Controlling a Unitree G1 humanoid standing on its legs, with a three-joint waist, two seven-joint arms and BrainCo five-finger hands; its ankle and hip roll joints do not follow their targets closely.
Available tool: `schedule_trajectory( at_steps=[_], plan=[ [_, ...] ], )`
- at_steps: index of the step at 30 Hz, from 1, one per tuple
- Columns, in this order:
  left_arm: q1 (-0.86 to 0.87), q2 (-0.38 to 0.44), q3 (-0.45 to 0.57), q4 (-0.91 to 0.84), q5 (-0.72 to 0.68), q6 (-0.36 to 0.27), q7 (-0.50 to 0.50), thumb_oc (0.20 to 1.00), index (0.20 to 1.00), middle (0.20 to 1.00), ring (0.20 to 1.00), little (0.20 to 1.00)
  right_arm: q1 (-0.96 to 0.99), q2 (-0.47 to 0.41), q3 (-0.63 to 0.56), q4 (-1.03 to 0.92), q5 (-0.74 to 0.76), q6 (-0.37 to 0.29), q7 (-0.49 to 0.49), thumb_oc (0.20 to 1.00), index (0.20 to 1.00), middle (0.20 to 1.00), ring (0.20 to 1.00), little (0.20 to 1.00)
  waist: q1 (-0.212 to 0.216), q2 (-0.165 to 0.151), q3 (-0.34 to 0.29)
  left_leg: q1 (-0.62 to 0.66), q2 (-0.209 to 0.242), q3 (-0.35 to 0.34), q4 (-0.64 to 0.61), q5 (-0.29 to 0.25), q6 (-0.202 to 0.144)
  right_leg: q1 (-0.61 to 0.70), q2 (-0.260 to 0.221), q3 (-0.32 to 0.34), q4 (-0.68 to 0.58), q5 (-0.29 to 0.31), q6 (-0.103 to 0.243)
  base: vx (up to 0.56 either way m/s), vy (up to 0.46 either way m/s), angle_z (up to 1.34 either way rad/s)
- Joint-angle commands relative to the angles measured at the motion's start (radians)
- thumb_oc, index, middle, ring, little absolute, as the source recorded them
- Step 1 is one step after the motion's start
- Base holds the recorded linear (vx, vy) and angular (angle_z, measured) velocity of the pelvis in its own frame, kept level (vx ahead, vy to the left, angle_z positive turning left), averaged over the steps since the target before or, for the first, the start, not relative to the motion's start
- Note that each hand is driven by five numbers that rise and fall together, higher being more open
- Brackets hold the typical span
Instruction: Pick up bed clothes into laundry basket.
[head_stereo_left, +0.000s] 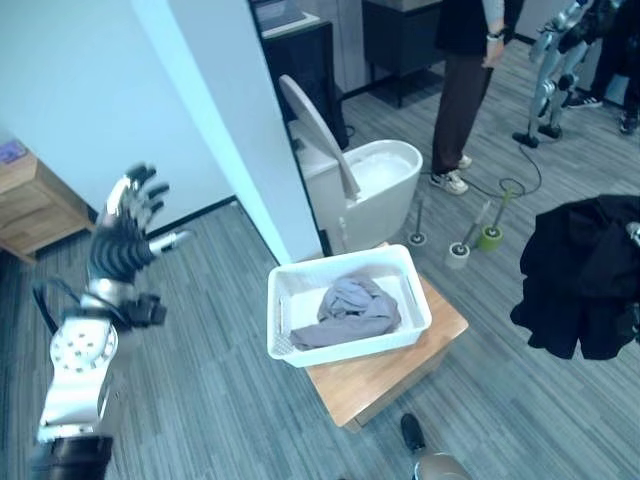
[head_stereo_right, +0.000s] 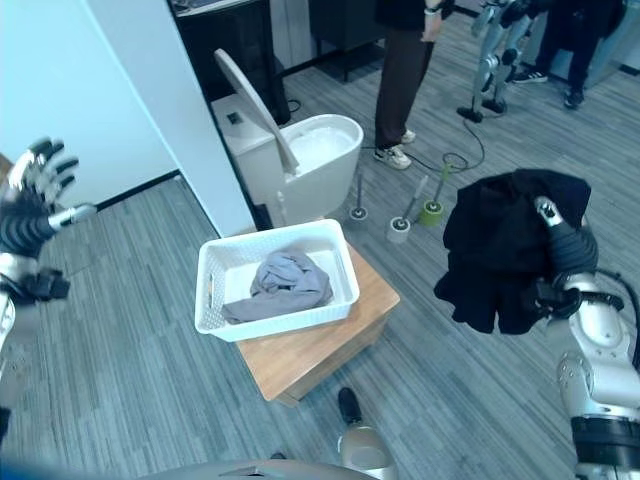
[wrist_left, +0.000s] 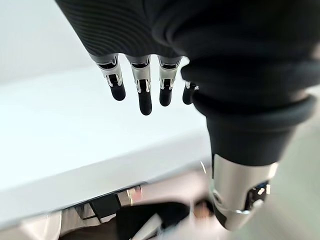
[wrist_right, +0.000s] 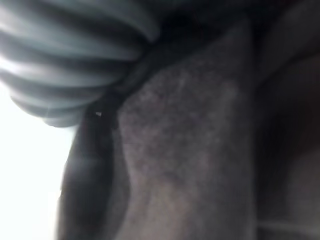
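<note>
White basket (head_stereo_left: 290, 285) holds grey cloth (head_stereo_left: 350, 308) — right hand (head_stereo_right: 562, 248) carries black garment (head_stereo_right: 505, 250).

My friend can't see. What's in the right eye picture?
The robot's right hand holds up a black garment beside a white laundry basket with grey cloth inside, on a low wooden table. Its left hand is raised, open.

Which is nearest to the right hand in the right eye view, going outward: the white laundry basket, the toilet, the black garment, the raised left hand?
1. Black garment: draped on the right hand itself.
2. White laundry basket: on the wooden stand, centre, with grey clothing inside.
3. Toilet: behind the basket; close to it in rank.
4. Left hand: far left, fingers spread.
</note>
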Motion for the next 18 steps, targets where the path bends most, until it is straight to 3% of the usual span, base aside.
schedule_trajectory(
  at_steps=[1, 7, 10, 12, 18],
  plan=[
    [-0.054, 0.137, -0.053, 0.029, -0.048, 0.014, -0.03, 1.0, 1.0, 1.0, 1.0, 1.0, -0.146, -0.104, 0.012, 0.068, 0.007, -0.076, -0.014, 0.2, 0.2, 0.2, 0.2, 0.2, 0.017, -0.039, -0.053, -0.087, -0.032, -0.036, 0.011, 0.064, 0.01, 0.084, -0.01, -0.074, 0.015, -0.106, 0.014, -0.04, -0.01, 0.15],
    [0.052, 0.054, -0.055, 0.009, -0.093, 0.051, -0.045, 1.0, 1.0, 1.0, 1.0, 1.0, -0.247, -0.228, 0.083, 0.142, -0.01, -0.047, -0.011, 0.2, 0.2, 0.2, 0.2, 0.2, 0.055, -0.058, -0.044, -0.095, -0.034, -0.059, 0.011, 0.073, 0.013, 0.091, -0.013, -0.099, 0.015, -0.108, 0.011, -0.03, -0.007, 0.19],
    [0.074, 0.033, -0.05, -0.006, -0.107, 0.058, -0.044, 1.0, 1.0, 1.0, 1.0, 1.0, -0.283, -0.251, 0.117, 0.165, -0.011, -0.041, -0.011, 0.2, 0.2, 0.2, 0.2, 0.2, 0.063, -0.061, -0.041, -0.098, -0.035, -0.067, 0.011, 0.076, 0.014, 0.092, -0.014, -0.108, 0.015, -0.109, 0.01, -0.02, -0.005, 0.07],
    [0.101, -0.001, -0.042, -0.012, -0.114, 0.063, -0.043, 1.0, 1.0, 1.0, 1.0, 1.0, -0.341, -0.29, 0.203, 0.183, -0.07, -0.007, 0.011, 0.2, 0.2, 0.2, 0.2, 0.2, 0.084, -0.071, -0.033, -0.105, -0.037, -0.079, 0.011, 0.081, 0.016, 0.093, -0.017, -0.12, 0.015, -0.109, 0.008, -0.05, -0.001, 0.13],
    [0.122, -0.028, -0.034, -0.02, -0.1, 0.065, -0.036, 1.0, 1.0, 1.0, 1.0, 1.0, -0.412, -0.276, 0.293, 0.188, -0.129, 0.01, 0.02, 0.2, 0.2, 0.2, 0.2, 0.2, 0.104, -0.076, -0.022, -0.114, -0.038, -0.092, 0.011, 0.085, 0.02, 0.09, -0.018, -0.132, 0.015, -0.11, 0.006, -0.02, 0.001, 0.06]
  ],
)
